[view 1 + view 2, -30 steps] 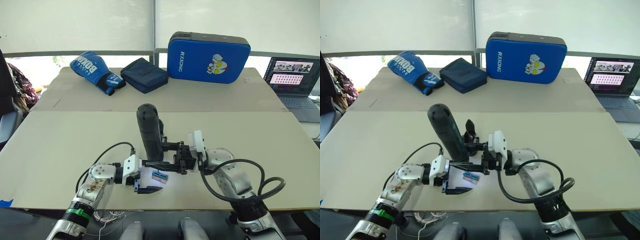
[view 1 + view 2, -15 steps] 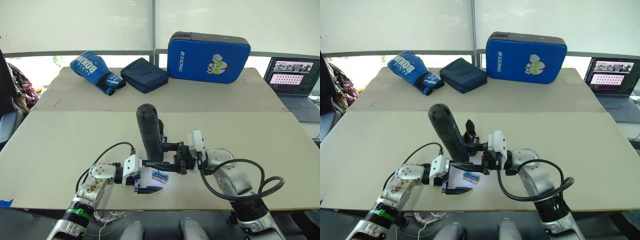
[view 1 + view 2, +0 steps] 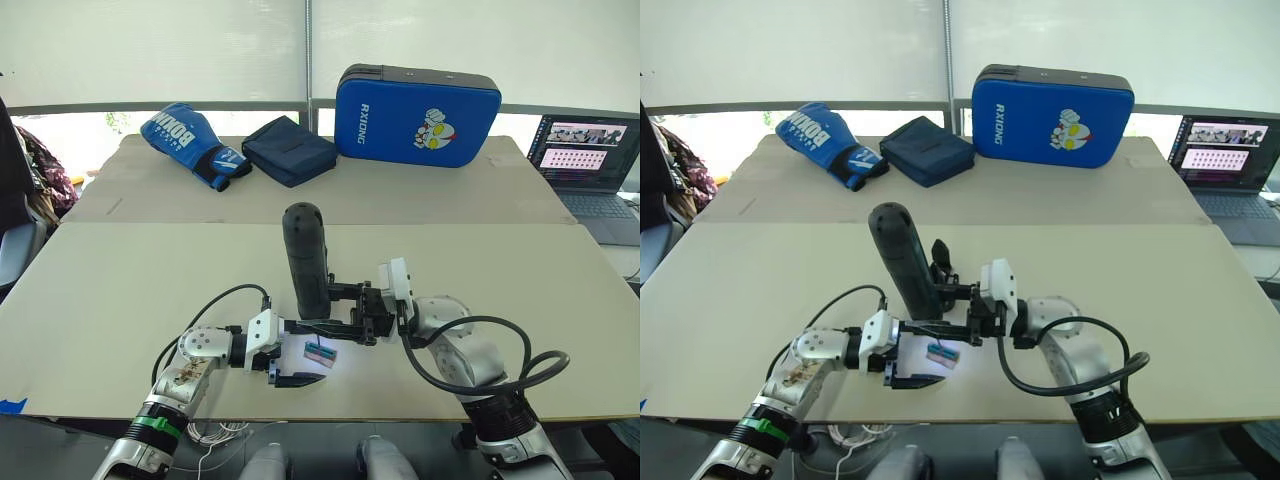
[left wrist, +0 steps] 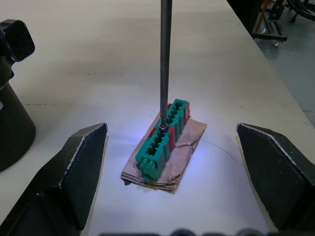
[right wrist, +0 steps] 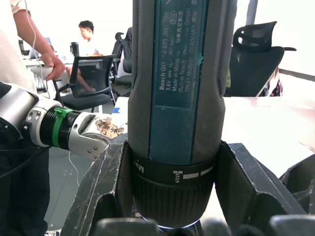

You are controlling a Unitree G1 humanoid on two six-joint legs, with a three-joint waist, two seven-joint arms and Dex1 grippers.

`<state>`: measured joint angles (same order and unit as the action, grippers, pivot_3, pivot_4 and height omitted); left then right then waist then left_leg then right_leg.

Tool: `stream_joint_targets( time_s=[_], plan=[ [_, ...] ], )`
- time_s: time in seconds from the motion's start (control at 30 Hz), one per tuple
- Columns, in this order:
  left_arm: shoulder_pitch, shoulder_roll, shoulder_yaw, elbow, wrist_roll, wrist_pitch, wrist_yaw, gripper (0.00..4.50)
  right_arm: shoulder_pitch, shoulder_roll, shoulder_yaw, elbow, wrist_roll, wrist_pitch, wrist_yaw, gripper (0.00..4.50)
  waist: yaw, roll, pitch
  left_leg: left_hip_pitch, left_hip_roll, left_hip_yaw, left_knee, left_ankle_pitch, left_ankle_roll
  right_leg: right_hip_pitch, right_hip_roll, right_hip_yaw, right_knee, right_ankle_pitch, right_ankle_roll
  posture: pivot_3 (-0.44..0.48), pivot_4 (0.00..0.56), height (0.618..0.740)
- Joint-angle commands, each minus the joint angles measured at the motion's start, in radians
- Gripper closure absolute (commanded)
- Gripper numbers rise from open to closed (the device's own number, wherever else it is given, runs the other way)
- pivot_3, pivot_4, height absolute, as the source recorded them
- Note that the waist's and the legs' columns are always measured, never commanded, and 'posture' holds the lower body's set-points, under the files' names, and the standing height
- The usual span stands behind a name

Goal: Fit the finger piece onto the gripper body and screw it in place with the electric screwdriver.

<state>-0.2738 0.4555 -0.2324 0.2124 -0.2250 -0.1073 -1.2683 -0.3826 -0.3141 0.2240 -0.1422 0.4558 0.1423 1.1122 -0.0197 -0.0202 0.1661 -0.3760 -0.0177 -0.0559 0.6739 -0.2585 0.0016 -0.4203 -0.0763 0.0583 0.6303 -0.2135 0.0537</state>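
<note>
The electric screwdriver (image 3: 306, 260), thick and black, stands nearly upright with my right gripper (image 3: 322, 306) shut on its lower body (image 5: 177, 88). Its thin metal bit (image 4: 166, 59) comes down onto a small green block (image 4: 162, 142) lying on a brown scrap. My left gripper (image 3: 303, 352) is open, one finger on each side of that block, touching nothing. The gripper body (image 3: 940, 252) stands just behind the screwdriver, its pointed black finger sticking up. Its dark base (image 4: 12, 115) sits beside my left fingers. The finger piece is out of view.
At the table's far side lie a blue boxing glove (image 3: 192, 142), a navy pouch (image 3: 288, 148) and a blue pad (image 3: 415, 112). A laptop (image 3: 588, 165) sits at the right. The table's front edge (image 3: 400, 415) runs close below both grippers.
The screwdriver has tipped more upright, its top shifting slightly right along with my right gripper. The left gripper and green block have stayed put.
</note>
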Motion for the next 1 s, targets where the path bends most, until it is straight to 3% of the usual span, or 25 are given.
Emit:
stream_joint_targets(
  time_s=[0.03, 0.73, 1.0],
  plan=[
    [0.028, 0.009, -0.024, 0.032, 0.016, 0.014, -0.010, 0.05, -0.005, -0.014, -0.003, -0.021, 0.014, 0.021, 0.008, 2.57, 0.000, 0.000, 0.000, 0.000, 0.000, 0.000, 0.000, 0.000, 0.000, 0.000, 0.000, 0.000, 0.000, 0.000, 0.000, 0.000, 0.150, 0.740],
    [0.025, 0.010, -0.005, 0.034, -0.002, 0.007, -0.012, 0.05, -0.014, 0.007, -0.007, -0.042, 0.001, -0.045, 0.023, 2.57, -0.001, 0.000, -0.001, 0.000, 0.000, 0.000, 0.000, 0.000, 0.000, 0.000, 0.000, 0.000, 0.000, 0.000, 0.000, 0.000, 0.150, 0.740],
    [0.031, 0.020, 0.052, 0.022, -0.067, -0.007, -0.028, 0.05, -0.025, 0.004, -0.027, -0.101, 0.043, -0.023, 0.024, 2.57, -0.006, 0.000, 0.000, -0.001, 0.000, 0.000, 0.000, 0.000, 0.000, -0.001, 0.000, 0.000, 0.000, 0.000, 0.000, 0.000, 0.150, 0.740]
  ],
)
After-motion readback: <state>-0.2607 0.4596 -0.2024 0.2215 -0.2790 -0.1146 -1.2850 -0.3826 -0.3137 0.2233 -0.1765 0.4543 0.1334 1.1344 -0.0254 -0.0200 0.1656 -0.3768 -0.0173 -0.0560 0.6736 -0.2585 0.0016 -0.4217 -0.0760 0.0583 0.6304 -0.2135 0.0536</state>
